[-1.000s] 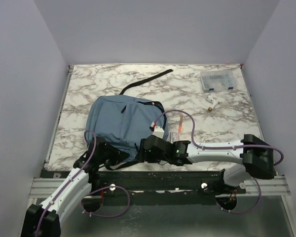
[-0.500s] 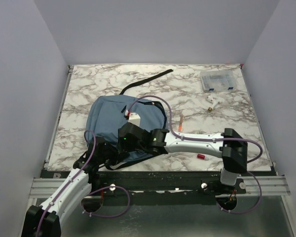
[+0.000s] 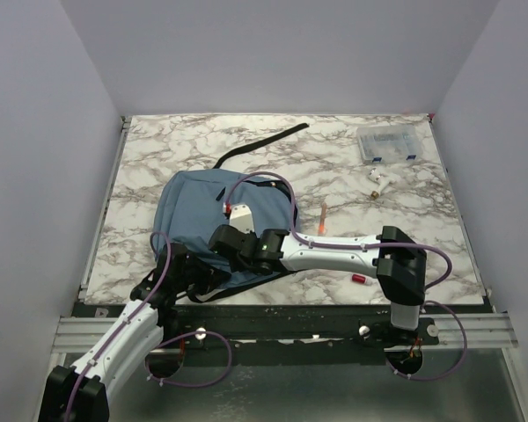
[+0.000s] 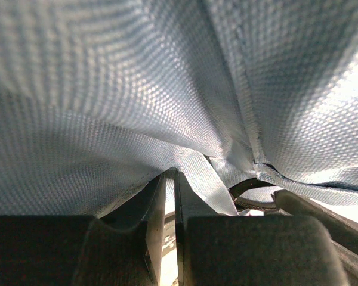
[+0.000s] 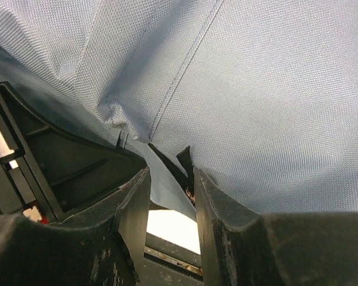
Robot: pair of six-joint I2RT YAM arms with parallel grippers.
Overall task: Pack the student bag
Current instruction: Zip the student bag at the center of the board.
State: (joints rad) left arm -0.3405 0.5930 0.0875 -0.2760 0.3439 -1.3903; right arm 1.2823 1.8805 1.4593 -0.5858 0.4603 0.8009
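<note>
right gripper (image 5: 170,179) has edged left along the bag (image 3: 194,207), lying near-left on the table (image 3: 378,220); its fingers are almost together at a black tab (image 5: 184,158), hold unclear. left gripper (image 4: 166,182) pinches the fabric.

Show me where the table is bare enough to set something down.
Bare marble: the far-left corner between the strap and table edge; the stretch between strap and clear box; the right side past the orange pen. Crowded: the near edge, where left arm and right arm meet the student bag.
</note>
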